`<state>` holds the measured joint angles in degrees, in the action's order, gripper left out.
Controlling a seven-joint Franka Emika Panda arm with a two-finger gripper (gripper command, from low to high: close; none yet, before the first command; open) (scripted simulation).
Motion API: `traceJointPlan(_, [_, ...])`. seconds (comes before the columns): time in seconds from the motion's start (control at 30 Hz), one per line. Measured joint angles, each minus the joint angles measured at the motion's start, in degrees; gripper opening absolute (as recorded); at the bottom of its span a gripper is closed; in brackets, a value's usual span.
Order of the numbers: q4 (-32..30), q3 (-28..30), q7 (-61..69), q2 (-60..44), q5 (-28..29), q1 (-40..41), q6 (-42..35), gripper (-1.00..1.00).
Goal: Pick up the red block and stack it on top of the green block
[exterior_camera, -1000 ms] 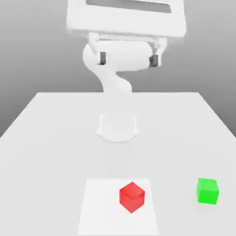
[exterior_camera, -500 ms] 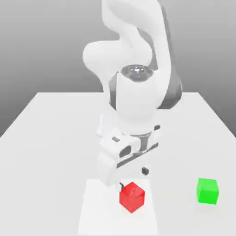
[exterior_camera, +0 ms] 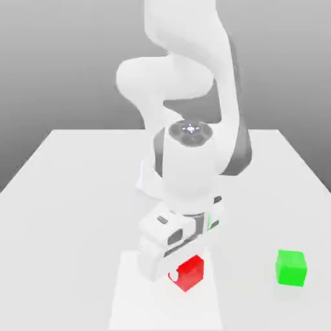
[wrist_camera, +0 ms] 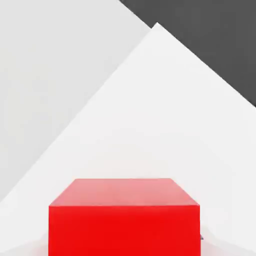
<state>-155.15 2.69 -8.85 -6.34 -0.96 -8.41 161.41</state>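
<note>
Centrally in the lower part of the exterior view, the red block is over the white sheet, toward the sheet's edge at the exterior view's right. The gripper is lowered onto this block and pinches it, one finger lying against its side at the exterior view's left. The body of the gripper hangs over the block and hides part of its top, and is turned so that its long side runs obliquely to the edges of the sheet. Whether the underside of the block touches the sheet cannot be told.

The green block sits upright on the pale table, outside the sheet and well apart from the red block, toward the exterior view's right. Its top is bare, and the red block is not on it.

The white arm, with grey bands at its joints, rises behind the blocks and bends down over the sheet; part of its base stands on the table farther back. In the hand view, the red block presents a bright front face and a paler top face, with the white sheet spreading beyond it, one corner pointing away from the block, and a dark grey area past the sheet.
</note>
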Motion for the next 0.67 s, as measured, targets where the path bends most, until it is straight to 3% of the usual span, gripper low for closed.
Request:
traceJointPlan(0.37, [6.9, -9.5, -13.5, 3.7, 1.5, -19.3, -10.6, -1.0])
traceJointPlan(0.53, [8.1, -8.9, -16.7, -4.4, 4.0, -20.8, -3.8, -1.0])
traceJointPlan(0.57, [8.2, -8.6, -17.2, -6.0, 4.5, -21.0, -2.2, 1.0])
traceJointPlan(0.67, [8.2, -8.6, -17.2, -6.0, 4.5, -21.0, -2.2, 1.0])
